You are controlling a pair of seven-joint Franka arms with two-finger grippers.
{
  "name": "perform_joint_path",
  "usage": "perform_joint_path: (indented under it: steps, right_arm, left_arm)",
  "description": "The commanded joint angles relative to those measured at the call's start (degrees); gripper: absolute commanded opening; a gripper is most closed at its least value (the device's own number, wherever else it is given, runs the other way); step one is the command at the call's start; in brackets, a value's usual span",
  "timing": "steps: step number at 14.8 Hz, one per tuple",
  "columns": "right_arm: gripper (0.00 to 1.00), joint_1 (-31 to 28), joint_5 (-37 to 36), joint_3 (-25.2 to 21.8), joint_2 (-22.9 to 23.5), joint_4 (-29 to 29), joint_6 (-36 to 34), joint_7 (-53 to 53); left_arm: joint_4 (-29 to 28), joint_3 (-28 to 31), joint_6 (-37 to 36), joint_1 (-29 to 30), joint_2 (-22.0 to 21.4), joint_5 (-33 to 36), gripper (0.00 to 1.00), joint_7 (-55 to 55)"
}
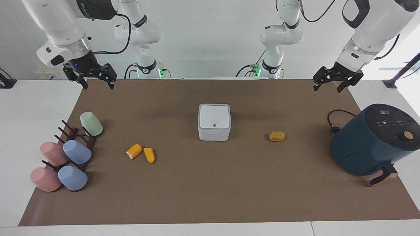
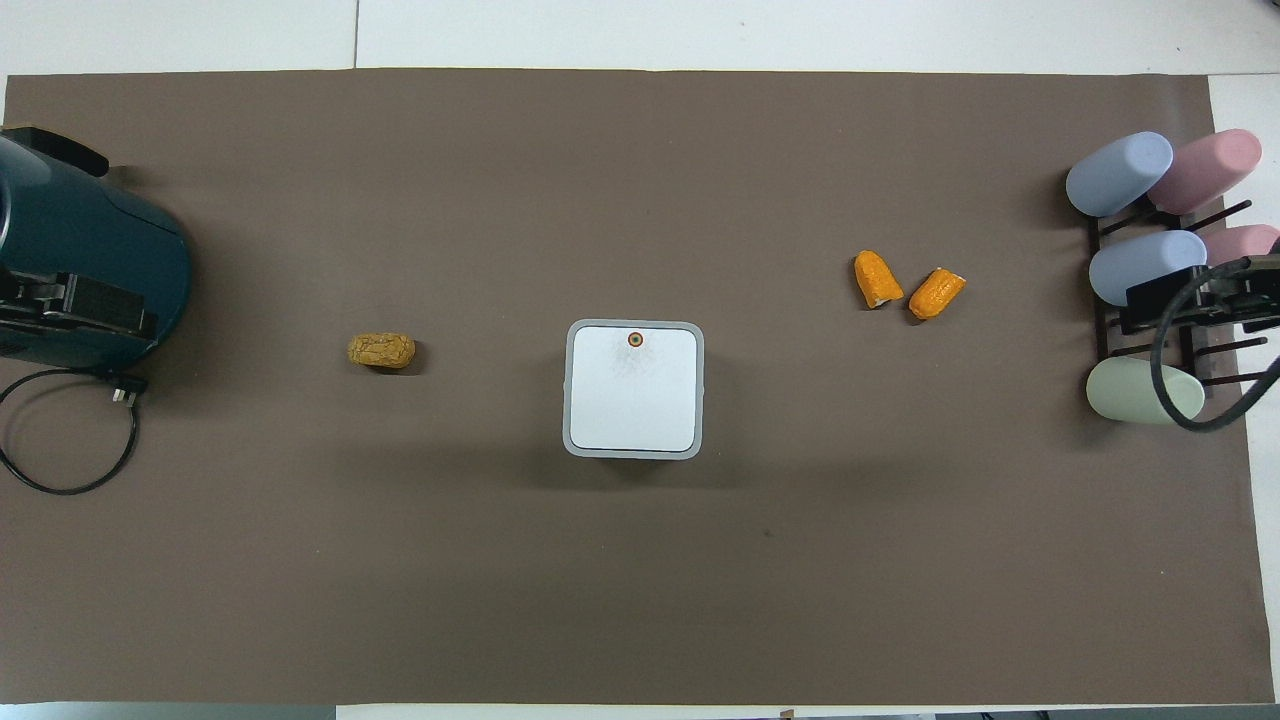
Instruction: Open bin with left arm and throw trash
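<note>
The white square bin (image 1: 214, 122) stands shut at the middle of the brown mat, its orange button (image 1: 214, 125) on the lid; it also shows in the overhead view (image 2: 634, 388). Two orange pieces (image 1: 134, 151) (image 1: 149, 154) lie toward the right arm's end, one with a white end. The golden-brown bun piece (image 1: 277, 136) lies toward the left arm's end. My left gripper (image 1: 329, 86) hangs open and empty over the mat's end by the air fryer. My right gripper (image 1: 97, 83) hangs open and empty over the mat's other end.
A dark teal air fryer (image 1: 374, 141) with a black cord (image 1: 334, 121) stands at the left arm's end. A dark rack (image 1: 77, 136) with several pastel cups (image 1: 76, 151) stands at the right arm's end. The mat's edge farthest from the robots runs near the table's edge.
</note>
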Motion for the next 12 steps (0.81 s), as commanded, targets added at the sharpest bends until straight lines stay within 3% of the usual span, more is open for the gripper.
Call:
perform_joint_path:
  steps: [1, 8, 11, 12]
  right_arm:
    - [1.00, -0.22, 0.87, 0.11, -0.44, -0.34, 0.68, -0.72]
    - [1.00, -0.22, 0.96, 0.19, -0.88, -1.22, 0.67, -0.90]
    - [1.00, -0.05, 0.87, 0.46, -1.40, -2.09, 0.41, -1.07]
    - [1.00, -0.05, 0.96, 0.54, -1.49, -2.53, 1.11, -0.99]
  left_arm:
    - [-2.32, 0.46, 1.91, -0.52, -1.74, -0.17, 1.00, 0.62]
    - [-2.14, 0.29, 2.17, -3.59, -1.65, -0.17, 1.00, -0.52]
    - [-3.97, 0.02, 6.89, -10.95, -2.26, -0.17, 1.00, -0.78]
    - [-5.99, 0.02, 10.92, -13.07, -3.05, -0.17, 0.93, -3.13]
